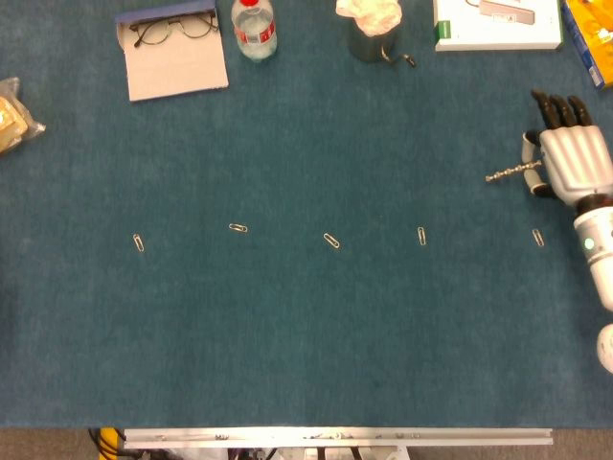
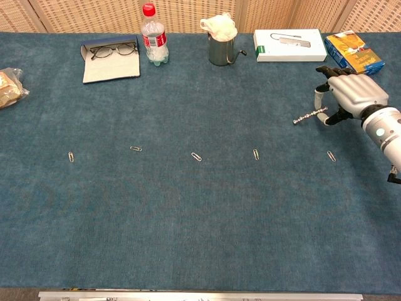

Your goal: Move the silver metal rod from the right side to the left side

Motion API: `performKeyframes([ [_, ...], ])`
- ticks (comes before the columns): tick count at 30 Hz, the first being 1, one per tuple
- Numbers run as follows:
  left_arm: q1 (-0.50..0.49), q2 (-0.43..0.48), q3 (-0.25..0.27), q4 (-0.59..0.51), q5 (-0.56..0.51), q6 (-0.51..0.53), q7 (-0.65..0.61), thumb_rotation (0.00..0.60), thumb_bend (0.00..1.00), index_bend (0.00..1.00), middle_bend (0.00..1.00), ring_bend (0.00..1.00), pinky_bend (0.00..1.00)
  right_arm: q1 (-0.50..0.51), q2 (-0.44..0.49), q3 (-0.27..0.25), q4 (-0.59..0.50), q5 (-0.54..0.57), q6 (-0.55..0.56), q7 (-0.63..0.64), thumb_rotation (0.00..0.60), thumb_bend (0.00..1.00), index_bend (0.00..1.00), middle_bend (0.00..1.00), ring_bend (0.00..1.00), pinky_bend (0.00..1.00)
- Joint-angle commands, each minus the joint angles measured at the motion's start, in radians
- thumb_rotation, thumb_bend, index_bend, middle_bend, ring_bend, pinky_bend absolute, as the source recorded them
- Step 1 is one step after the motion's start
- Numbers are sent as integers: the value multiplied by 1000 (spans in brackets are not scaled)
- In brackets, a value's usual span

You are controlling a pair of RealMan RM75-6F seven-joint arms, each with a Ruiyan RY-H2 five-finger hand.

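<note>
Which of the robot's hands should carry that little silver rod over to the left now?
The right hand, probably: it already holds the silver metal rod at the table's right side, one end sticking out leftward. The left hand shows in neither view.

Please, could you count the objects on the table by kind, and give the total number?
Paper clips: 5, in a row
Silver metal rod: 1, held by the right hand
Glasses on their case: 1
Plastic bottle: 1
Metal cup: 1
White box: 1
Yellow and blue box: 1
Wrapped packet: 1
Total: 12
</note>
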Motion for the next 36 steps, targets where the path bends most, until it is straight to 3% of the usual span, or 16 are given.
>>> performKeyframes([
  [1, 2, 0, 1, -7, 1, 4, 8, 600, 410, 386, 258, 124, 129, -31, 47, -13, -67, -21, 47, -1, 600, 348, 607, 18, 0, 0],
  [17, 29, 24, 7, -102, 12, 61, 86, 600, 410, 389, 258, 124, 129, -151, 173, -105, -247, -121, 189, 27, 600, 348, 607, 19, 0, 0],
  [26, 45, 30, 16, -152, 26, 93, 128, 600, 410, 392, 258, 124, 129, -212, 203, -151, -263, -154, 227, 49, 600, 348, 606, 19, 0, 0],
  [36, 52, 33, 20, -172, 28, 99, 146, 600, 410, 394, 258, 124, 129, -240, 200, -160, -244, -166, 227, 74, 600, 348, 606, 19, 0, 0],
])
